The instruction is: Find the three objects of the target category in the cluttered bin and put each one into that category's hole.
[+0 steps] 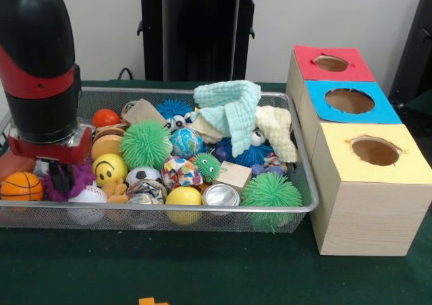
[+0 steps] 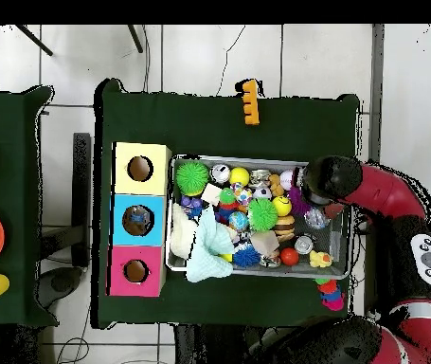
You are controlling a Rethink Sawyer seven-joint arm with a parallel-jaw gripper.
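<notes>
The gripper [image 1: 62,178] is down in the bin's [image 1: 297,158] end farthest from the boxes, its dark tips sunk among purple fuzz [image 1: 79,178] beside the toy basketball [image 1: 21,186]. The jaws are closed or closing, but whether they have anything, I cannot tell: the red and black wrist above blocks most of them and the clutter hides the rest. My guess is that it is probing or reaching for something low in the pile.

Around it lie a smiley ball [image 1: 109,169], a white ball [image 1: 88,196], an orange ball [image 1: 105,117] and a big green spiky ball [image 1: 146,144]. Further along sit a can [image 1: 221,195], a yellow ball [image 1: 183,196], a wood block [image 1: 235,174], a second green spiky ball [image 1: 271,189], and a mint cloth [image 1: 233,106] draped over a cream one [image 1: 278,129], covering whatever is beneath.

The three boxes stand just beside the bin, holes up: red [image 1: 331,63], blue [image 1: 349,100], yellow [image 1: 375,151]. Nothing shows which category is wanted, so the targets cannot be singled out; they are presumably in the bin, though the overhead view hints at something inside the blue hole [image 2: 137,220], too small to identify
</notes>
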